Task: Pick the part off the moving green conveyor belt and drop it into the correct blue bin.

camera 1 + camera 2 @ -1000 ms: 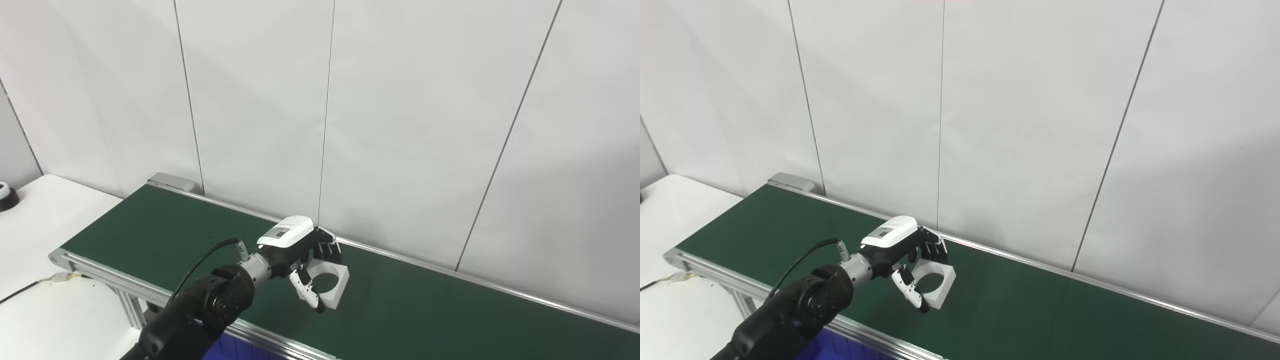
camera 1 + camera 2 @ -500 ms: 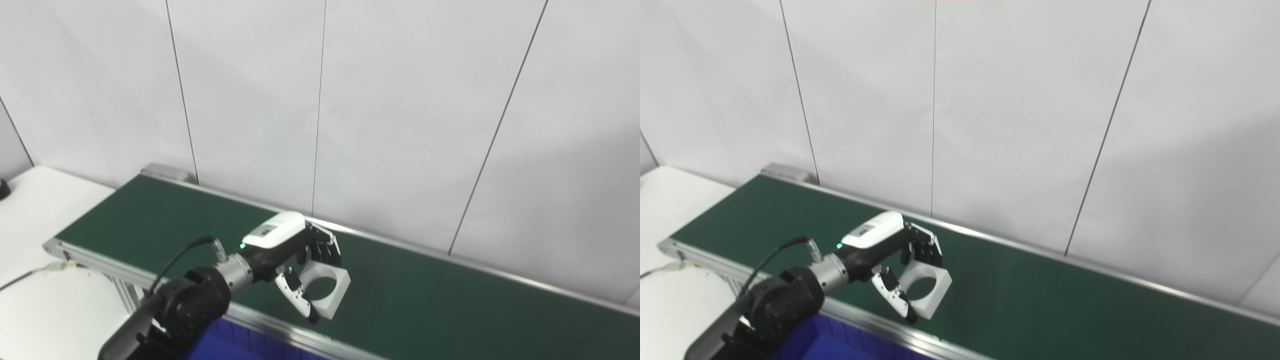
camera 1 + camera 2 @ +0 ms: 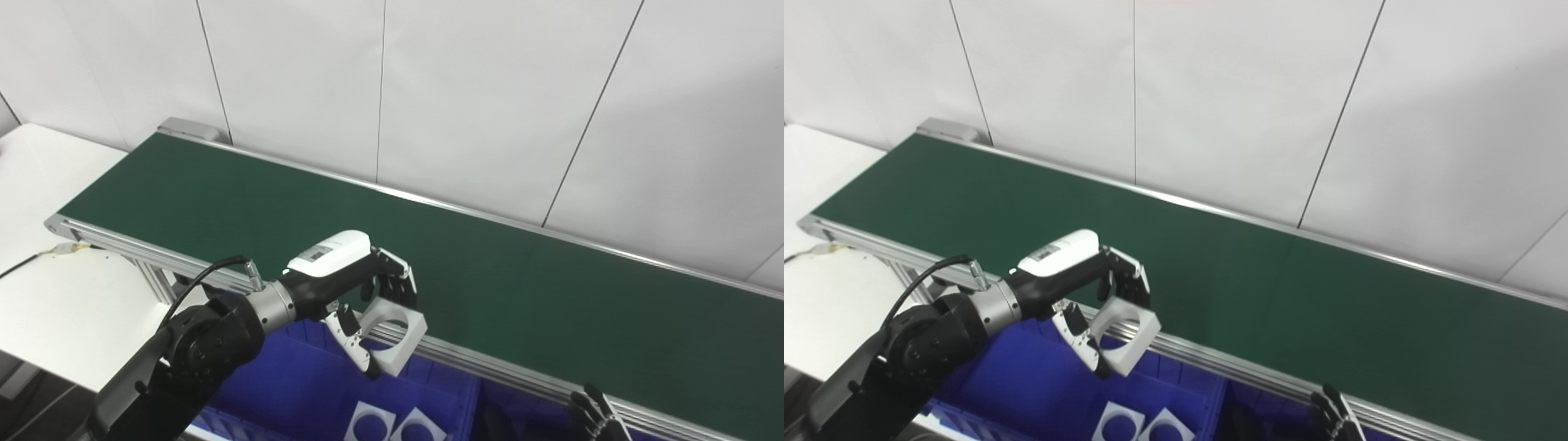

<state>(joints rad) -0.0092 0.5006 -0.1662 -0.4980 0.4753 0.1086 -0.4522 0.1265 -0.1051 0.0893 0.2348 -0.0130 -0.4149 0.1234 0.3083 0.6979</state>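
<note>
**Inspector:** Gripping the part (image 3: pixel 392 334), the left hand (image 3: pixel 355 288) has its dark fingers (image 3: pixel 392 288) curled over the far top edge and its thumb (image 3: pixel 352 337) pressed along the near side, so the piece is pinched between them.

**Assistant:** And where is the part itself?

**Inspector:** In the air, over the aluminium rail at the near edge of the green conveyor belt (image 3: pixel 502 288), above the blue bin (image 3: pixel 294 380). It touches neither.

**Assistant:** Shape and material?

**Inspector:** A white square block, matte, with a large round hole through the middle, tilted in the grasp. The belt is flat, dull green, framed in silver rails. The bin is glossy blue plastic with a divider wall, and two white square pieces (image 3: pixel 392 425) with round holes lie flat in it.

**Assistant:** The right hand?

**Inspector:** Only the dark fingertips of the right hand (image 3: pixel 597 419) show at the bottom edge, below the rail; whether they are spread or closed, I cannot tell.
</note>
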